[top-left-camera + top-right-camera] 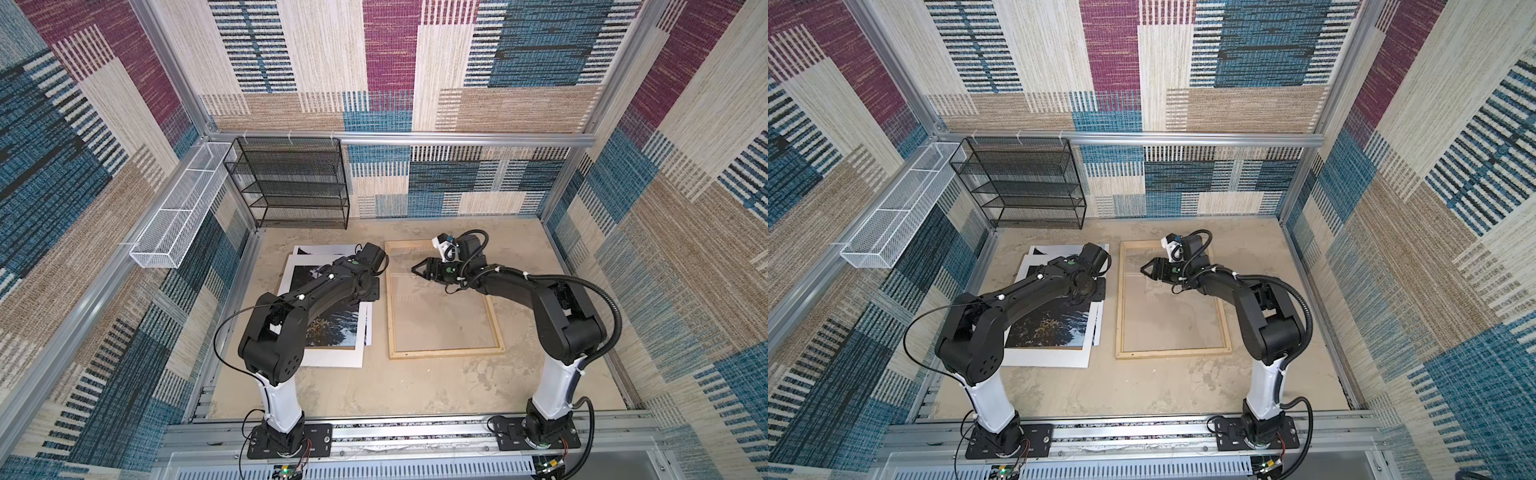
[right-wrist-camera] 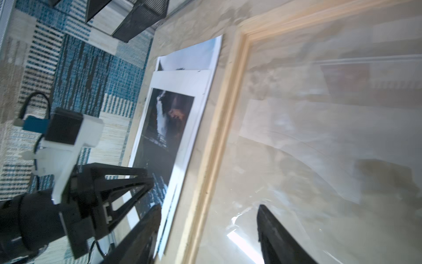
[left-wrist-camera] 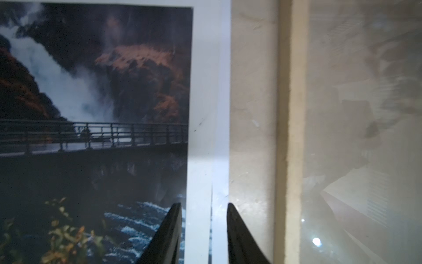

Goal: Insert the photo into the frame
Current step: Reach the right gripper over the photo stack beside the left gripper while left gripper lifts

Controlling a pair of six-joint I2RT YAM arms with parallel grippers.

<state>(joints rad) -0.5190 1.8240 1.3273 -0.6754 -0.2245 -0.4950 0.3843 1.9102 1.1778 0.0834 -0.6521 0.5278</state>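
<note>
The photo [image 1: 332, 326], a waterfall print with a bridge, lies flat on the left under a white mat [image 1: 328, 359]. Its top edge [image 2: 189, 57] sticks out beyond the mat. My left gripper [image 3: 204, 205] points down over the right edge of this stack. It is open, and its black fingers [image 3: 171, 233] straddle the white border without holding it. The frame [image 1: 444, 353], pale wood round a clear pane, lies to the right in both top views [image 1: 1175, 353]. My right gripper [image 1: 417, 269] hovers open and empty above the back left part of the pane.
A black mesh shelf [image 1: 291, 183] stands against the back wall. A white mesh basket [image 1: 178, 216] hangs on the left wall rail. Patterned walls close the sandy tabletop [image 1: 415, 390] on three sides. Both arm bases sit on the front rail.
</note>
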